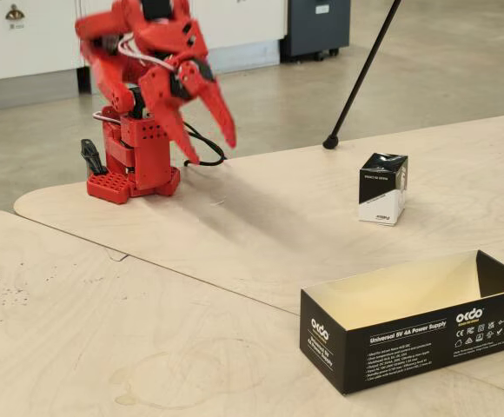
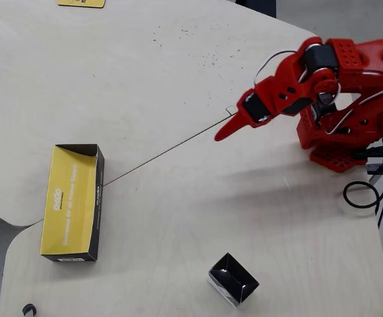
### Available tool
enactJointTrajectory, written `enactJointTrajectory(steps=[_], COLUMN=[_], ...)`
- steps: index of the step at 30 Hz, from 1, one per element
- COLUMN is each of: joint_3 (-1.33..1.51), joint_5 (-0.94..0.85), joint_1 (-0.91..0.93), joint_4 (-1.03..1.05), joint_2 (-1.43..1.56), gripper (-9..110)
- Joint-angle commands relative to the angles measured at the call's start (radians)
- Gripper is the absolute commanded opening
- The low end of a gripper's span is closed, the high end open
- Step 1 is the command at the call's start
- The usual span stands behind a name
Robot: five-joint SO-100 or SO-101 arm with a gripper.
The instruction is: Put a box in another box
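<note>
Plywood tabletop under both boxes, grey floor beyond.

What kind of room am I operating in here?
Probably a workshop or lab. Pale plywood tabletops stand on a bare concrete floor, with white cabinets along the wall and a tripod leg resting on the table. The red arm is mounted on the plywood.

Red arm raised, fingers spread, empty
</note>
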Motion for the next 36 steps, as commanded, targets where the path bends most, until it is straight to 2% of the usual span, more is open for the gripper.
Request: enactJointTrajectory(steps=[1, 4, 9, 19, 26, 36], joint_3=[-0.692, -0.821, -0.946, -0.948, -0.969, -1.022], joint_5=[0.275, 0.42, 0.534, 0.798, 0.785, 0.709], joint_1=[-0.123, -0.238, -0.42, -0.726, -0.833, -0.819], joint_4=[0.14, 0.198, 0.219, 0.23, 0.12, 0.014], joint_2=[-0.376, -0.485, -0.578, -0.749, -0.894, -1.081], gripper=[34, 39, 42, 44, 44, 45])
